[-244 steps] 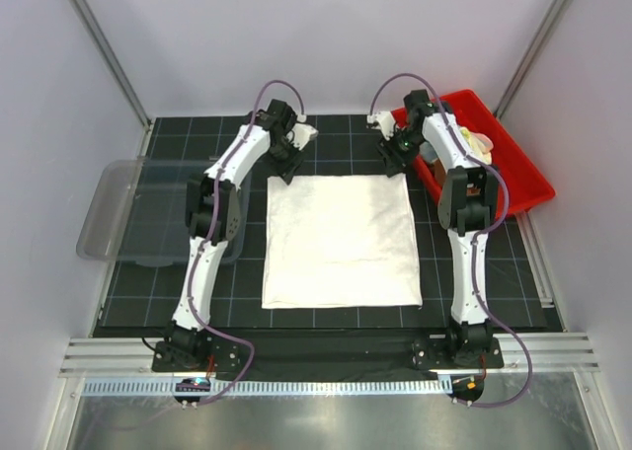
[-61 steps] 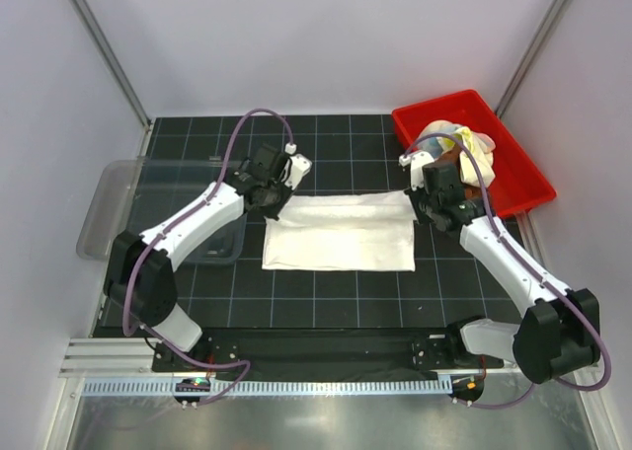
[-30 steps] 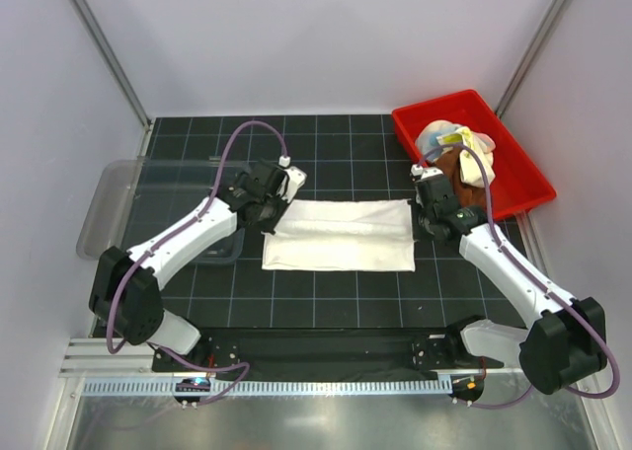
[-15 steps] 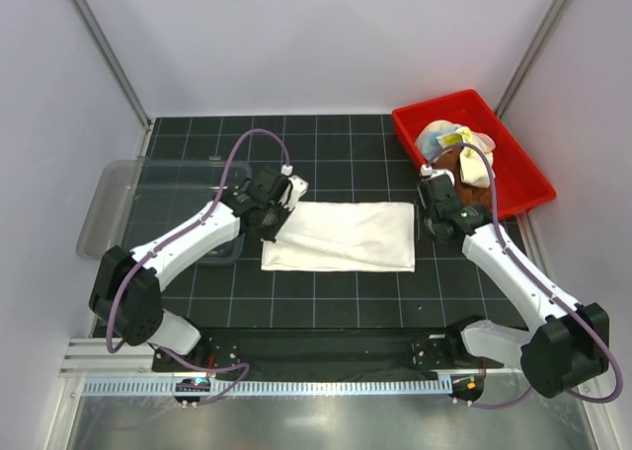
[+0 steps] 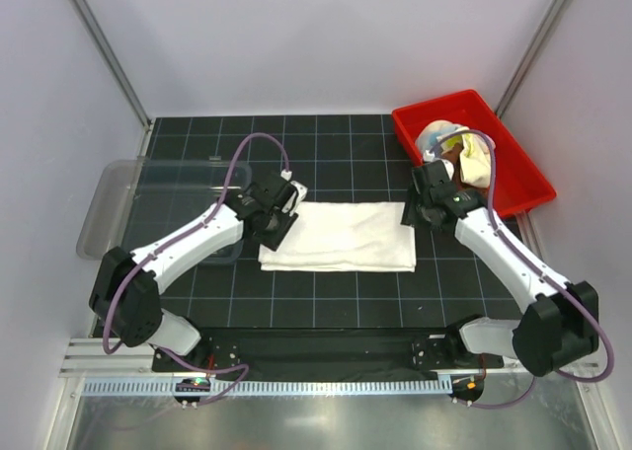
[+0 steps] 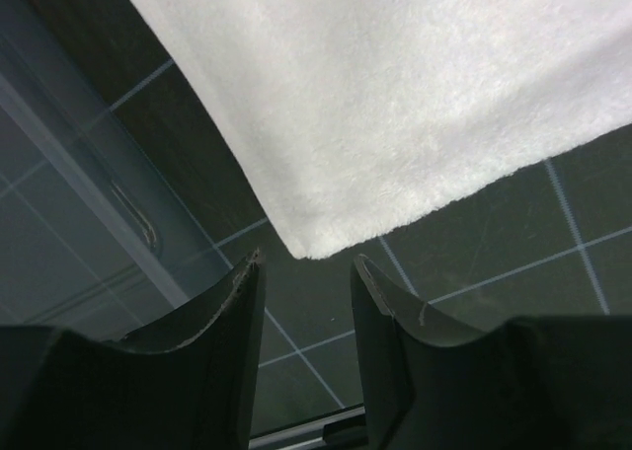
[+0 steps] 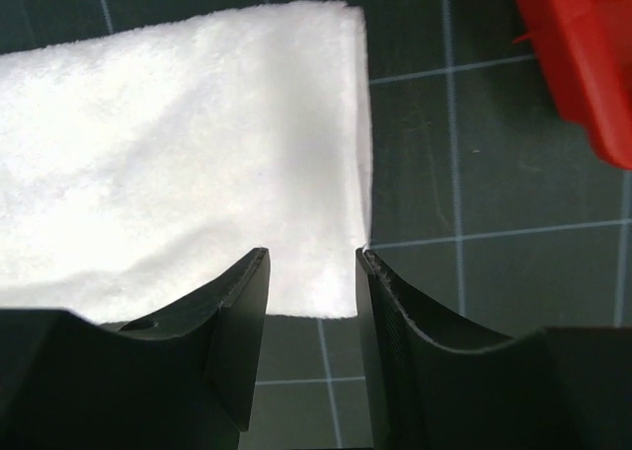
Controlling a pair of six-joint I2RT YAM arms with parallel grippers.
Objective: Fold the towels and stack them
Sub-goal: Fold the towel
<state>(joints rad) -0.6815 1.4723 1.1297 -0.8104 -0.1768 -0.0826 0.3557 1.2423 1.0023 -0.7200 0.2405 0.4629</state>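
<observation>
Folded fluffy terry towel (image 5: pixel 341 236): plain cream-white, no print. Flat table mat (image 5: pixel 326 144): black, thin pale grid lines. Rectangular plastic bin (image 5: pixel 512 169): bright red. Crumpled cloths (image 5: pixel 472 157) inside: pale yellow, pastel mix. Jointed robot arms (image 5: pixel 193 243): white shells, black joints, purple cables.

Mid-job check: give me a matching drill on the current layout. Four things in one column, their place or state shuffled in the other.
Things:
1. cream-white towel
2. red bin
3. clear tray
4. left gripper

Places or states:
A. far right corner, with the other towels heaped inside
B. left side, partly overlapping the black mat
C. middle of the mat, lying as a wide strip
D. open, at the strip's left end, holding nothing

Pairs: 1-C, 2-A, 3-B, 4-D
</observation>
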